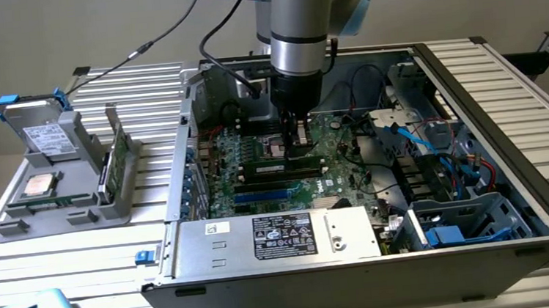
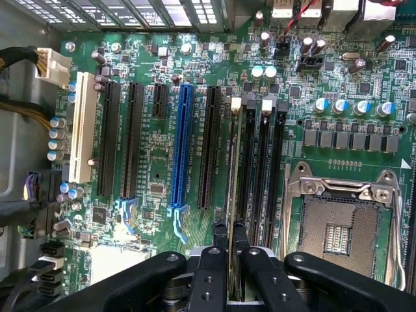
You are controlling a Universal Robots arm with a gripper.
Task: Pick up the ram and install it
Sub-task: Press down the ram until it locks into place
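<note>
I have the pincer (image 2: pixel 231 229) pressed together on the ram (image 2: pixel 234 162), one finger on each flat face, gripping it near the middle of its length. The stick hangs edge-on straight under my wrist, so in the wrist view I am looking down its thin top edge. Its long axis runs parallel to the black memory slots (image 2: pixel 265 169) and to the blue card slot (image 2: pixel 182 143). It lies just beside those memory slots, on their card-slot side, well clear of the open processor socket (image 2: pixel 338 227).

The line-up looks true to me, with no twist that I can make out. I cannot tell whether the lower edge is touching its slot or is above it.

In the exterior view the pincer (image 1: pixel 298 139) is upright over the motherboard (image 1: pixel 353 155), inside the open computer case (image 1: pixel 506 106) on the slatted surface (image 1: pixel 67 251).
</note>
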